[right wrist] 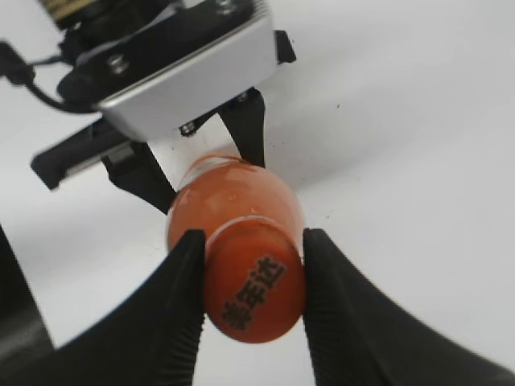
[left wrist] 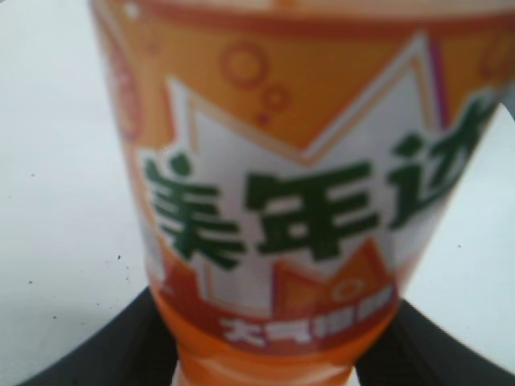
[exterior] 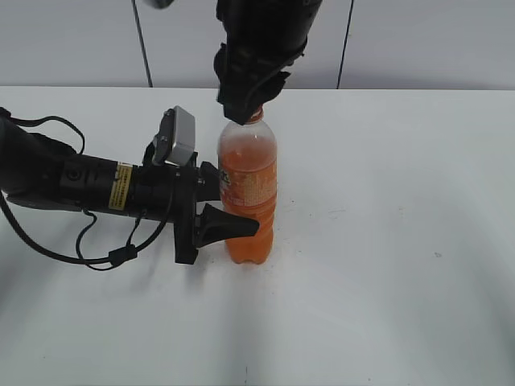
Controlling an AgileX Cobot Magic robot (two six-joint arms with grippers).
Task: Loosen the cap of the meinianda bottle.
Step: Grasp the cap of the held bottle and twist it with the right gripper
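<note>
The meinianda bottle [exterior: 249,193] stands upright on the white table, full of orange drink. Its orange-and-white label with green characters fills the left wrist view [left wrist: 298,193]. My left gripper [exterior: 233,211] is shut on the bottle's body from the left, its black fingers on both sides [left wrist: 265,362]. My right gripper [exterior: 245,108] comes down from above and is shut on the orange cap [right wrist: 254,281], with a black finger touching each side. In the exterior view the cap is mostly hidden by the right gripper; only the orange neck ring shows.
The white table [exterior: 402,225] spreads out around the bottle. The left arm's black body and cables [exterior: 72,189] lie across the table's left side. A pale wall with dark seams [exterior: 346,48] stands behind.
</note>
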